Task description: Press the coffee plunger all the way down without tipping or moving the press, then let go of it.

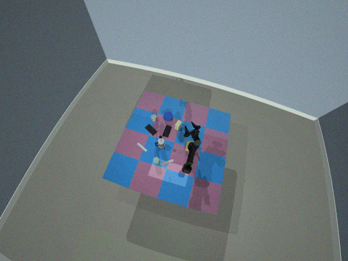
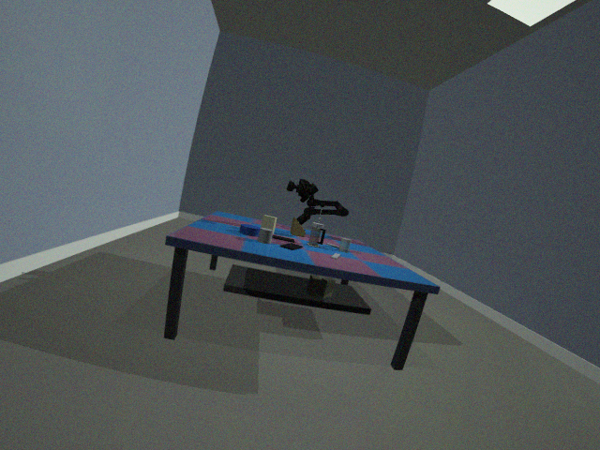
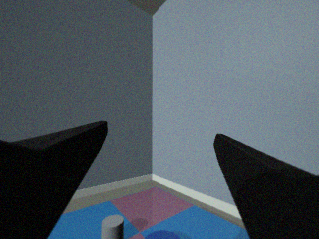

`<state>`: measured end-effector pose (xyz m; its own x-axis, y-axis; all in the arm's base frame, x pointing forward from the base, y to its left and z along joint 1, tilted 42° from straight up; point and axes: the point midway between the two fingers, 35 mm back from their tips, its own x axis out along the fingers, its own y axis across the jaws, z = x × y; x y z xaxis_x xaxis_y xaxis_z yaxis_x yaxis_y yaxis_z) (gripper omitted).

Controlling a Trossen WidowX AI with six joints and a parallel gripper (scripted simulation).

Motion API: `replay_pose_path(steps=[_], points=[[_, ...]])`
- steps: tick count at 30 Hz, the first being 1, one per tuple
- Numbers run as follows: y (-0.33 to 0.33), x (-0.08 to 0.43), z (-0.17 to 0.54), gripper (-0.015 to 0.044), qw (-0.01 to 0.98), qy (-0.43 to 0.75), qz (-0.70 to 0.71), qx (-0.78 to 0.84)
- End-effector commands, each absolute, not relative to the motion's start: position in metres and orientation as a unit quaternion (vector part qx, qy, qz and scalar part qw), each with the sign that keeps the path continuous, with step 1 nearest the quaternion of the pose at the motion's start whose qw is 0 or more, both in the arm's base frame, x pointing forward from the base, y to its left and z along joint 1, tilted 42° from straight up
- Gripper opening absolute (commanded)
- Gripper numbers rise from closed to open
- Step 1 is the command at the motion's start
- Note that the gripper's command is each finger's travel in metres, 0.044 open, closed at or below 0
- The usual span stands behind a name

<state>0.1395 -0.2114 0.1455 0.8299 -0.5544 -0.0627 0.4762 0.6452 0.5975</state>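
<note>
Top view: the hand (image 1: 192,128), fingers spread and holding nothing, hangs high above the bench (image 1: 120,169), well apart from the upright press (image 1: 160,142), whose vertical plunger lies off to the hand's side, untouched.
</note>
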Motion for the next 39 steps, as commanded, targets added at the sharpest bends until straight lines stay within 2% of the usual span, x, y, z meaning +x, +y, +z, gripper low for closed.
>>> replay_pose_path(steps=[1, 2, 9, 19, 27, 39], points=[[-0.211, 0.141, 0.146, 0.0426, 0.906, -0.060, -0.281, 0.311], [-0.211, 0.145, 0.146, 0.0440, 0.908, -0.053, -0.274, 0.312], [-0.196, 0.207, 0.162, 0.0440, 0.936, 0.060, -0.129, 0.323], [-0.116, 0.290, 0.204, 0.0440, 0.921, 0.200, 0.149, 0.299], [-0.064, 0.313, 0.233, 0.0440, 0.880, 0.246, 0.283, 0.291], [-0.026, 0.304, 0.188, 0.0440, 0.880, 0.248, 0.283, 0.291]])
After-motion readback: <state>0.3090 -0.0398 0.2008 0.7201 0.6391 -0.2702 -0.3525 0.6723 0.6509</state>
